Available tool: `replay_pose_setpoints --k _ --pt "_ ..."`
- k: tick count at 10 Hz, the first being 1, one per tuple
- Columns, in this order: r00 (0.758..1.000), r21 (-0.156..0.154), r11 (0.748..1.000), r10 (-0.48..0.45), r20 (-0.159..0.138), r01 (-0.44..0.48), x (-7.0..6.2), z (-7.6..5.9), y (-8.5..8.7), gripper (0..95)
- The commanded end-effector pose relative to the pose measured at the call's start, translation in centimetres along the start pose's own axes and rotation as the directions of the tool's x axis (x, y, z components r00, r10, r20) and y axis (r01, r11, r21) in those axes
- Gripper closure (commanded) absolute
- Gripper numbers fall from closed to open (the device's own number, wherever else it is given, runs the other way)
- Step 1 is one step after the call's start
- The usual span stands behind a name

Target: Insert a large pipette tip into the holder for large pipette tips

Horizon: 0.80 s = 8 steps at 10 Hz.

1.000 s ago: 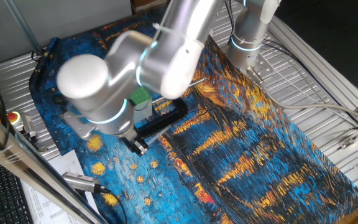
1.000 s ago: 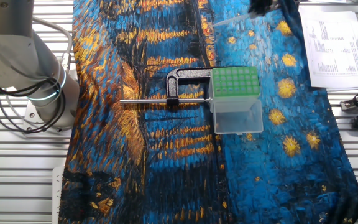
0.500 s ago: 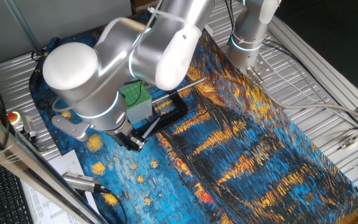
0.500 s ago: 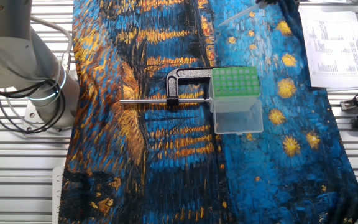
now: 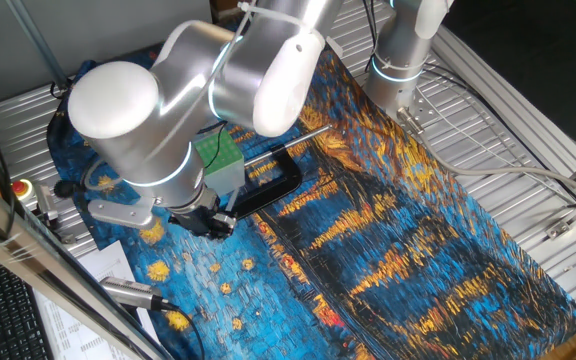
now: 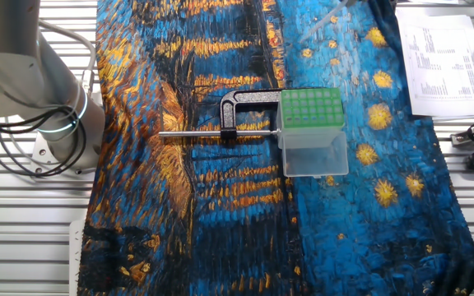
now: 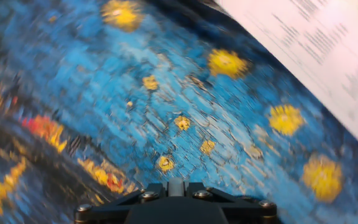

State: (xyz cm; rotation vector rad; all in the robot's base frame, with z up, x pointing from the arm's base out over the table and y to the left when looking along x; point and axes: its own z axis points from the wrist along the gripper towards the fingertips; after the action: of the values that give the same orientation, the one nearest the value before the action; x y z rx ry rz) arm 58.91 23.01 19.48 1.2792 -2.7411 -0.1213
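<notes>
The holder for large pipette tips (image 6: 310, 108) is a clear box with a green holed top, standing mid-cloth; in the one fixed view the holder (image 5: 220, 150) is partly hidden behind the arm. The large pipette tip (image 6: 320, 23) is a pale slanted streak above the cloth at the top edge of the other fixed view, held by its upper end. My gripper (image 5: 214, 223) is high over the blue cloth beside the holder, shut on the tip. In the hand view the gripper (image 7: 176, 186) shows only its black base over the cloth, and the tip is not visible there.
A black C-clamp (image 6: 241, 111) with a metal rod (image 6: 192, 134) lies against the holder's left side. Printed paper (image 6: 439, 62) lies at the cloth's right edge and shows as paper (image 7: 316, 50) in the hand view. The arm's base (image 6: 56, 115) stands left, on the slatted metal table (image 6: 23, 230).
The held tip has swung from nearly level to a steeper slant and shifted slightly right. The arm's wrist has turned and the hand has risen a little from the cloth.
</notes>
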Motion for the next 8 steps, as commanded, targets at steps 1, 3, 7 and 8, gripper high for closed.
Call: replay_pose_setpoints --k 1,3,7,8 --pt "0.982 0.012 0.982 -0.188 0.007 0.188 -0.02 -0.11 0.02 95.0" --pt "0.972 0.029 0.972 -0.234 0.016 0.234 -0.02 -0.11 0.02 95.0" --pt "0.954 0.058 0.953 -0.299 0.019 0.297 -0.02 -0.11 0.02 95.0" --pt "0.951 0.063 0.949 -0.31 0.019 0.308 -0.02 -0.11 0.02 95.0"
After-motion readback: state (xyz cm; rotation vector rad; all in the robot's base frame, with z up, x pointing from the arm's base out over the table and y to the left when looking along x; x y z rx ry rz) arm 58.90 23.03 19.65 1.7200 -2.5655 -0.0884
